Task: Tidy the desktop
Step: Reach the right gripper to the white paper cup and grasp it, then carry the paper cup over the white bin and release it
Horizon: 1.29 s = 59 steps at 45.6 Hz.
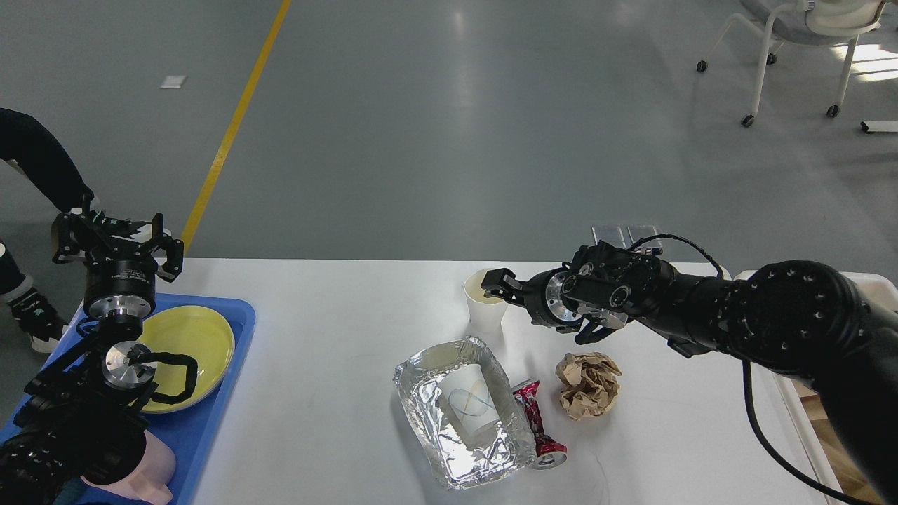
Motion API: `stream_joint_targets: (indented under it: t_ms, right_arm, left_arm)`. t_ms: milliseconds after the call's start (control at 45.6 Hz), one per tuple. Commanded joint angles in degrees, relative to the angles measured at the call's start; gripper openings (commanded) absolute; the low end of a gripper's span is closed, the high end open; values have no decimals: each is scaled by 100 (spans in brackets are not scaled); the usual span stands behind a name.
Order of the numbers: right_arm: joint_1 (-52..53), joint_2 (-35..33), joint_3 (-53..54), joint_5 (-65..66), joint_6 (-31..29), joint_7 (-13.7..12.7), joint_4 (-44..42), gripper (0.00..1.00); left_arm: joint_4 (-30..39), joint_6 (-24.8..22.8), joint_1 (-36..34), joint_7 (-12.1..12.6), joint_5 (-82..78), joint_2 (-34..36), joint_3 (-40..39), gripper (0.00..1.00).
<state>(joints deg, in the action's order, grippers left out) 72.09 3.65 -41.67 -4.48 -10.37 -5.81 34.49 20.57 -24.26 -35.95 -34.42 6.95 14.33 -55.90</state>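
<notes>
The white desktop (330,330) holds an upright white paper cup (483,308), a crumpled foil container (421,379) with another paper cup (468,408) lying inside, a crushed red can (537,424) and a ball of brown paper (589,384). My right gripper (499,285) reaches in from the right, its dark fingertips at the upright cup's right rim; the cup stands on the table. I cannot tell whether the fingers pinch the rim. My left gripper (116,235) is open and empty, raised above the far end of the blue tray (235,365).
The blue tray at the left holds a yellow plate (193,344) and a pink cup (154,470). A cream-white bin's (873,280) edge shows at the right behind my right arm. A person's leg and shoe (31,308) are at the far left.
</notes>
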Motion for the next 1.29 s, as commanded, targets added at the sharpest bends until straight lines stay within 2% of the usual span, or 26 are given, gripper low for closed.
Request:
stream_joint_targets:
  t_ms: [0, 198, 307, 395, 527, 658, 966, 1119, 1273]
  right_arm:
    - [-81, 39, -8, 0, 228, 1, -30, 93]
    - [-143, 48, -8, 9, 518, 1, -30, 83]
    - [-134, 48, -26, 0, 554, 1, -22, 66]
    - [-143, 48, -61, 0, 554, -17, -4, 47]
    - [-169, 48, -96, 0, 501, -17, 5, 32]
    - [-178, 21, -105, 0, 448, -26, 40, 0]
    - [-38, -207, -122, 0, 167, -26, 355, 0]
    - [752, -1111, 9, 0, 141, 18, 1427, 0]
    - [1526, -1902, 123, 0, 141, 27, 2131, 0]
  left_arm:
    - [0, 0, 0, 5, -1, 0, 0, 97]
    - [0, 0, 0, -4, -1, 0, 0, 97]
    - [0, 0, 0, 5, -1, 0, 0, 97]
    - [0, 0, 0, 5, -1, 0, 0, 97]
    - [0, 0, 0, 5, -1, 0, 0, 97]
    - [0, 0, 0, 5, -1, 0, 0, 97]
    - [0, 0, 0, -4, -1, 0, 0, 97]
    - [0, 0, 0, 5, -1, 0, 0, 97]
    - [0, 0, 0, 5, -1, 0, 0, 97]
